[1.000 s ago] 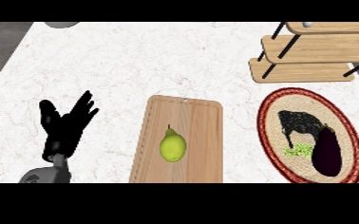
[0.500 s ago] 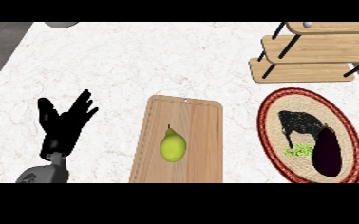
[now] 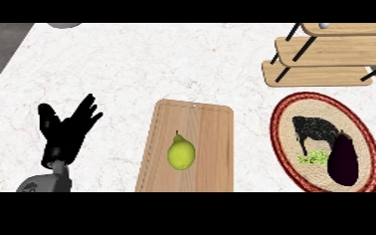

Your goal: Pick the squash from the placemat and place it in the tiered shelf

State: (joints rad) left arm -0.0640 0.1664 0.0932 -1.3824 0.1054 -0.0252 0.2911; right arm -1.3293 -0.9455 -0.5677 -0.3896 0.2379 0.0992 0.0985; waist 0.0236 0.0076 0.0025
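Left black hand (image 3: 66, 129) rests open near the left edge, fingers spread, holding nothing. One round woven placemat (image 3: 283, 134) carries one thing — one dark purple squash (image 3: 316, 128). One wooden cutting board (image 3: 213, 129) carries one yellow-green pear (image 3: 181, 152). One wooden tiered shelf (image 3: 323, 52) stands well apart from the squash.
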